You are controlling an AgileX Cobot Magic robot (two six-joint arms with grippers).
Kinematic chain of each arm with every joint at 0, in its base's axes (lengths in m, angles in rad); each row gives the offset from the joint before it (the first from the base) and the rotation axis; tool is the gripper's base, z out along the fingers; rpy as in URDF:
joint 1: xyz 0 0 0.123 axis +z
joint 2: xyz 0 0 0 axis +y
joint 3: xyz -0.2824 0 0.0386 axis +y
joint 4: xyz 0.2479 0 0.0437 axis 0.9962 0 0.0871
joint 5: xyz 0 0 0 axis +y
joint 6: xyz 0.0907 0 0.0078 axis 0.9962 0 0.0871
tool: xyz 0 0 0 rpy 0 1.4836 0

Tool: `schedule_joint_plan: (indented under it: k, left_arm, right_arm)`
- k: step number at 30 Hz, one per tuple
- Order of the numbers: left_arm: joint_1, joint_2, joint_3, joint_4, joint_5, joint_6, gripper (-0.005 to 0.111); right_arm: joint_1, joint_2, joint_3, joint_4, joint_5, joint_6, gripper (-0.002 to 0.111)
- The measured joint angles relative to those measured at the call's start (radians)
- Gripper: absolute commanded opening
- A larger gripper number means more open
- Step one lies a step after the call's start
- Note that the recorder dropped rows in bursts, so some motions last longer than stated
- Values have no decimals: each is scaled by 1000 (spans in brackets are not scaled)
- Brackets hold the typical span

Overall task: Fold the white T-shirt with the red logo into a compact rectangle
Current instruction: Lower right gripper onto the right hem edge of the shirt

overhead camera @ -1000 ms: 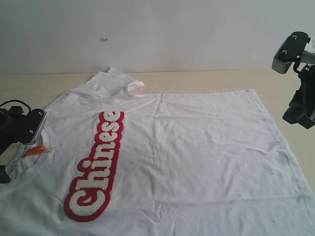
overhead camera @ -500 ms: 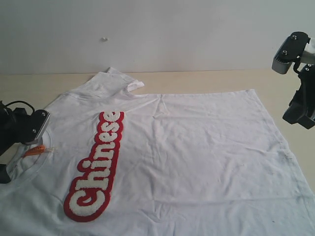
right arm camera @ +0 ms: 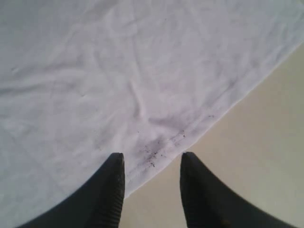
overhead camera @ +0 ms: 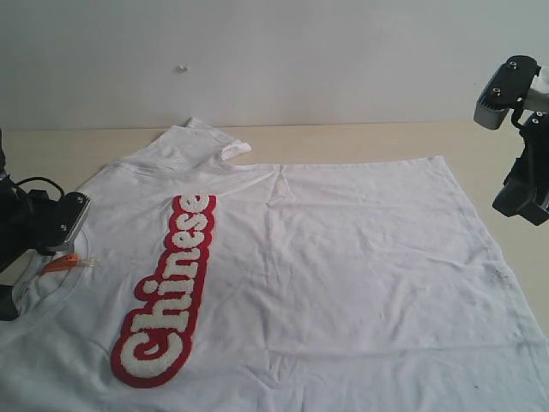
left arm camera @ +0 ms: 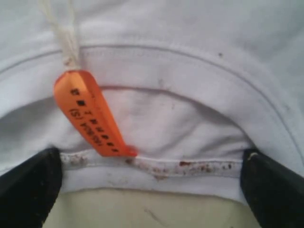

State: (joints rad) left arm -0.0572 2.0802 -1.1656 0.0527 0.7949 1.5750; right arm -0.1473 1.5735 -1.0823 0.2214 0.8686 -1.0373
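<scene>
The white T-shirt lies spread flat on the table, its neck toward the left. The red logo runs along its left part, face up. My left gripper is wide open low over the ribbed collar, one finger at each side of it and nothing pinched. The orange neck tag lies across the collar. My right gripper hangs above the shirt's hem, which is speckled with dark marks. It is open and empty, and is raised at the right edge.
A short sleeve lies bunched at the back left of the shirt. Bare beige tabletop shows behind and right of the shirt, with a white wall beyond. The shirt's near part runs out of frame.
My left gripper has come down slightly over the collar. The right arm and the shirt have not moved.
</scene>
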Motion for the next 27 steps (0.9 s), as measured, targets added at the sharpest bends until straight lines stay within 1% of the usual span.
schedule_joint_plan:
  k: [13,15,18,21,27]
  left_arm:
    - [-4,2,-1,9,2,-8,105]
    - [-4,2,-1,9,2,-8,105]
    - [-4,2,-1,9,2,-8,105]
    - [-4,2,-1,9,2,-8,105]
    - [-4,4,-1,11,4,-8,105]
  right_arm:
    - [0,0,0,16,-2,-2,39]
    - [0,0,0,36,-28,-3,39]
    - [0,0,0,47,-120,-3,39]
    - [0,0,0,35,-155,-3,39]
    - [0,-35,0,24,-70,-29,39]
